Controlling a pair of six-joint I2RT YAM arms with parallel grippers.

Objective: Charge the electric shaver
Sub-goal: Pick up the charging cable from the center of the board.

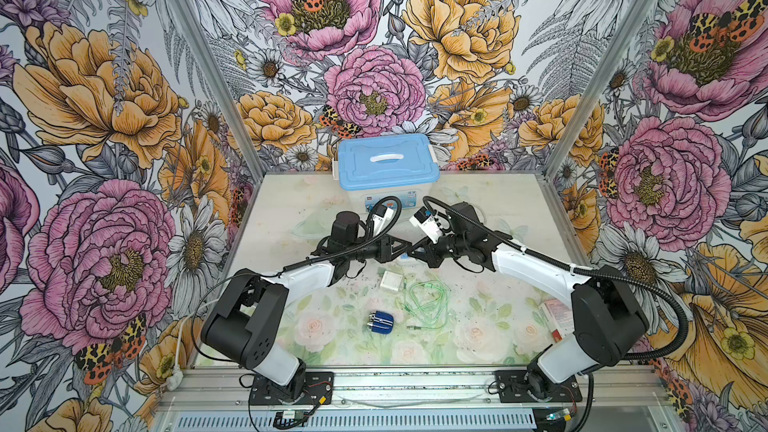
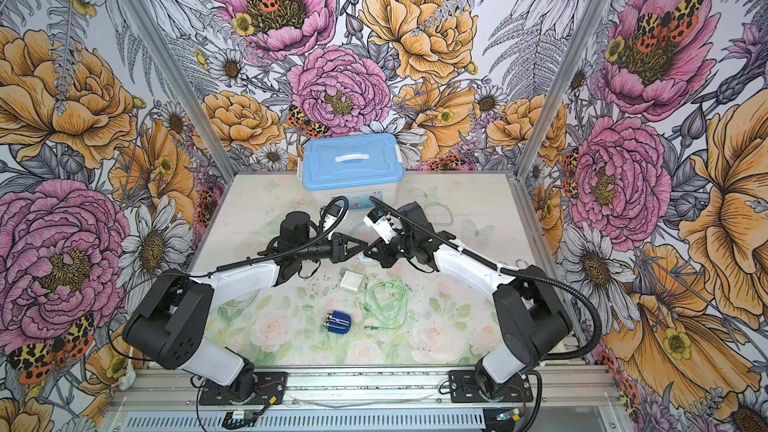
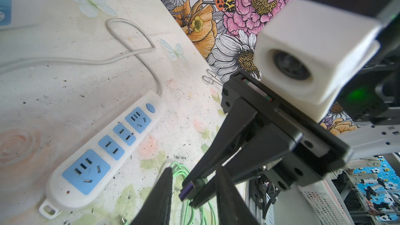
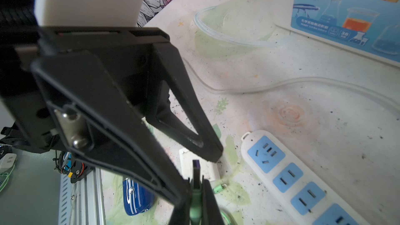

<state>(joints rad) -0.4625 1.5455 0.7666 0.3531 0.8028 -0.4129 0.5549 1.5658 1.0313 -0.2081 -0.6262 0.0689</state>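
Note:
The electric shaver (image 1: 380, 322) (image 2: 336, 322), dark blue with silver heads, lies on its side on the near-middle of the table, apart from both grippers; it also shows in the right wrist view (image 4: 136, 198). Both grippers meet tip to tip above the table. My right gripper (image 1: 410, 252) (image 4: 195, 189) is shut on the USB plug (image 4: 195, 169) of the green cable (image 1: 424, 299). My left gripper (image 1: 400, 249) (image 3: 194, 169) stands with its jaws apart on either side of that plug (image 3: 187, 189). The white charger block (image 1: 390, 282) (image 4: 186, 167) lies just below.
A blue-lidded box (image 1: 388, 164) stands at the back. The strip's white cord (image 3: 129, 50) loops across the far table. A red and white packet (image 1: 557, 317) lies by the right arm. Clear tubing (image 1: 307, 228) lies at the back left.

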